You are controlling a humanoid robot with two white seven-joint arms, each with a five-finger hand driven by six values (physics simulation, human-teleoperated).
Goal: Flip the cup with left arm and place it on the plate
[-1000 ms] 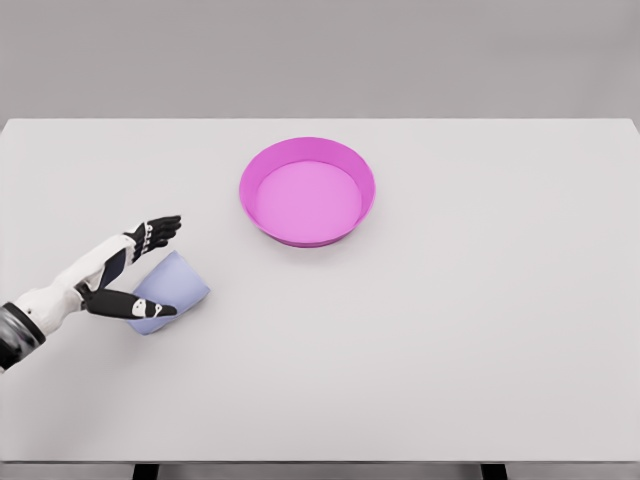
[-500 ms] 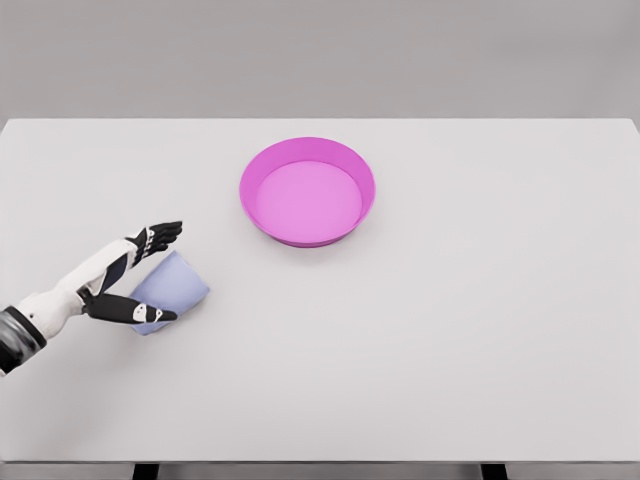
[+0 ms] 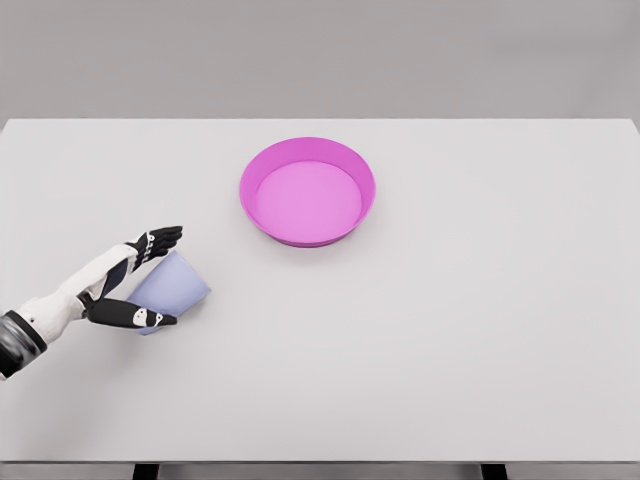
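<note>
Your left hand (image 3: 128, 283) brackets the cup (image 3: 172, 291) with spread fingers, no grasp; flip and plate (image 3: 307, 192) placement remain.

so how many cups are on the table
1. The pale blue cup lies at the table's left side, between the thumb and fingers of the left hand, down-left of the pink plate. Nothing in view could hide another.
</note>
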